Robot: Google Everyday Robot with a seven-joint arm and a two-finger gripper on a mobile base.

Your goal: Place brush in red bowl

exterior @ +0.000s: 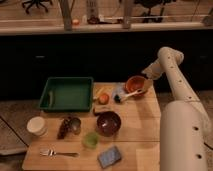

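Observation:
The red bowl (pixel 135 83) stands at the far right of the wooden table (pixel 140 135). The brush (pixel 128 94) lies just in front of it. Its white handle reaches the bowl's front rim and its dark head points left, resting on the table. My gripper (pixel 146 80) is above the bowl's right rim, at the end of the white arm that bends down from the upper right. Whether it touches the brush handle cannot be made out.
A green tray (pixel 67 93) sits at the back left, with an orange fruit (pixel 103 98) beside it. A dark purple bowl (pixel 108 122), green cup (pixel 90 140), blue sponge (pixel 109 156), fork (pixel 59 153), metal can (pixel 74 125) and white cup (pixel 36 126) fill the front.

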